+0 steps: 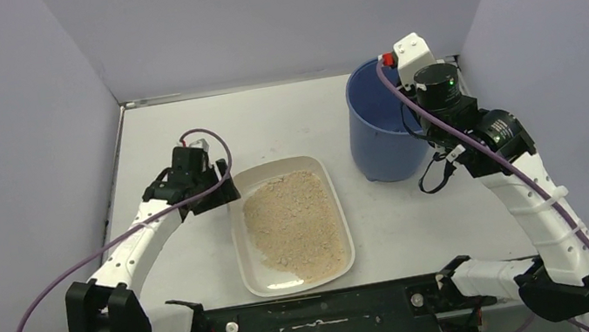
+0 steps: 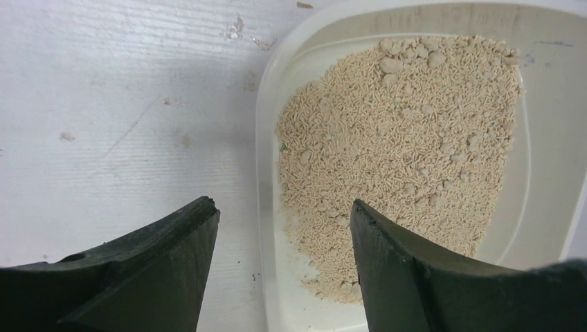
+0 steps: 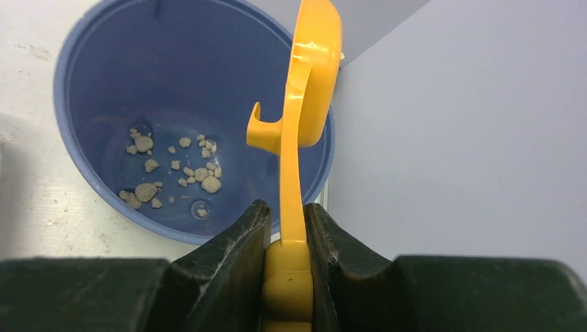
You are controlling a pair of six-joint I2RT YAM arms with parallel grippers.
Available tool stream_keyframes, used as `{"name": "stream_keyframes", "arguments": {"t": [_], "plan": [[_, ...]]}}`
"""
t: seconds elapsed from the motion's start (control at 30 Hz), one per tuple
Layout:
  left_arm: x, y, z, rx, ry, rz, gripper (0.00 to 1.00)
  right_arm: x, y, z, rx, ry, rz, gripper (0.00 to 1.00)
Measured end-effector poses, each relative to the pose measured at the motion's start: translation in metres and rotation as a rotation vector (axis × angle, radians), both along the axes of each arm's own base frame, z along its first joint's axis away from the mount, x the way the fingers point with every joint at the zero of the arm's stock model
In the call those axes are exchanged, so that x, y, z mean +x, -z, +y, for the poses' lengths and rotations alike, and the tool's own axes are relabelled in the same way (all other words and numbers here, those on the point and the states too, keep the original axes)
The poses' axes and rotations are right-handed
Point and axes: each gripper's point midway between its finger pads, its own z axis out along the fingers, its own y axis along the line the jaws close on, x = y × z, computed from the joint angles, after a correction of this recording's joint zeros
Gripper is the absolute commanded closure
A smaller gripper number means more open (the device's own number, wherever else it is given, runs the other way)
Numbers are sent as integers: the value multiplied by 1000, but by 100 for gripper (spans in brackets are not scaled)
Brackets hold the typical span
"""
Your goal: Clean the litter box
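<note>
Presently the litter box was noted mid-worktop, left gripper spread apart at its rim; the scoop, clamped in the right gripper, was judged best shaken out fully over the far-right-corner bucket.

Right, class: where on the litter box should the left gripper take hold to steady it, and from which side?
Pinch the thin raised left rim of the litter box, coming down from above. The open left gripper straddles that wall, one finger over the table, one over the litter; the tray looks too wide to span.
</note>
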Motion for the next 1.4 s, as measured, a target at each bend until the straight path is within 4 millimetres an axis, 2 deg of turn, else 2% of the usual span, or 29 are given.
{"name": "stream_keyframes", "arguments": {"t": [0.23, 0.5, 0.67, 0.77, 0.97, 1.17, 1.27, 1.4], "plan": [[12, -16, 10, 65, -8, -42, 33, -6, -40, 24, 49, -90, -85, 100], [26, -6, 11, 118, 3, -8, 33, -21, -65, 62, 300, -256, -145, 100], [39, 5, 4, 144, 33, 25, 34, -54, -77, 100, 535, -481, -151, 100], [46, 16, 0, 157, 50, 50, 35, -73, -76, 121, 632, -601, -108, 100], [60, 31, -7, 183, 75, 83, 43, -97, -49, 146, 725, -723, 37, 100], [76, 43, -15, 211, 101, 96, 51, -116, 7, 158, 751, -751, 235, 100], [82, 48, -17, 227, 108, 101, 60, -128, 34, 159, 765, -753, 324, 100], [85, 51, -15, 263, 139, 114, 77, -139, 61, 160, 780, -744, 420, 100]]}}
